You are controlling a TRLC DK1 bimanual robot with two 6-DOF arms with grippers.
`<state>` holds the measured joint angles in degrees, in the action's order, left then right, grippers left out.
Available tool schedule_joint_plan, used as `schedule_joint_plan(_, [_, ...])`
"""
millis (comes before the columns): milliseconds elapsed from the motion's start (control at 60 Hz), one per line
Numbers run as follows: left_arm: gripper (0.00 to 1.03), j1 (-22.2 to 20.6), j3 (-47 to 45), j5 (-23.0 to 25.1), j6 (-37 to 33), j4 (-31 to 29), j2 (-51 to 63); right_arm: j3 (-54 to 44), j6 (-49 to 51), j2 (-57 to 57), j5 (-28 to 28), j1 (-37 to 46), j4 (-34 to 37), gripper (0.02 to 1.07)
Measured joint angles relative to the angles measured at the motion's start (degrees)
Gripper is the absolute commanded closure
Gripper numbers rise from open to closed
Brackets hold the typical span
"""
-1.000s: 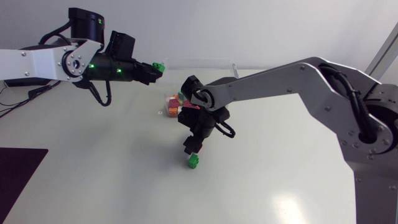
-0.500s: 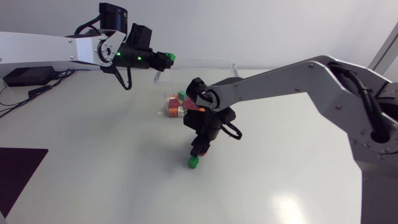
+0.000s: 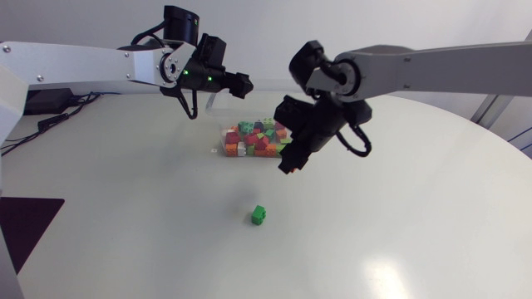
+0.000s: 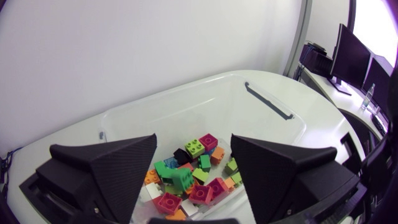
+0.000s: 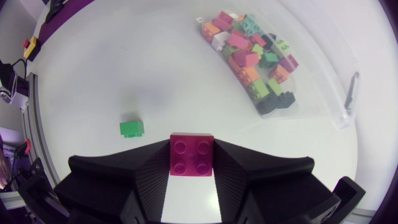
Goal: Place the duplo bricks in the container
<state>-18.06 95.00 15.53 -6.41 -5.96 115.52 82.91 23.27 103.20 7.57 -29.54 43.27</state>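
Observation:
The clear container holds several coloured duplo bricks. My left gripper hovers over its back part, open and with nothing between its fingers; in the left wrist view the bricks lie in the container below it. Just right of the container, my right gripper hangs above the table, shut on a magenta brick. A green brick lies alone on the table, also seen ahead of the right gripper as the green brick.
The white round table is bare around the lone green brick. A dark mat lies at the table's left edge. The container's rim carries a dark clip at one end.
My left gripper moved right over the container and opened; its green brick is gone from it. My right arm rose from the table with a magenta brick, leaving the green brick behind.

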Motion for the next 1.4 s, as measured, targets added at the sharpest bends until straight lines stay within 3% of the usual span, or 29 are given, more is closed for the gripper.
schedule_joint_plan(433, [0.05, -1.09, -24.92, 3.3, -18.1, -9.18, -22.12, 10.86, -6.01, -3.87, 3.34, 7.54, -2.03, 0.85])
schedule_joint_plan(717, [0.05, -6.38, -35.98, 3.5, -30.58, -14.32, -23.89, 14.88, -11.04, -3.13, 4.24, 7.54, -9.22, 0.85])
schedule_joint_plan(933, [0.05, -10.95, -37.9, 3.54, -38.73, -15.15, -22.95, 17.53, -12.98, -1.01, 4.98, 7.54, -12.26, 0.85])
schedule_joint_plan(1400, [0.07, -13.42, -32.85, 5.03, -52.0, -15.21, -11.13, 18.47, -16.17, 4.81, 4.59, 7.45, -21.22, 0.84])
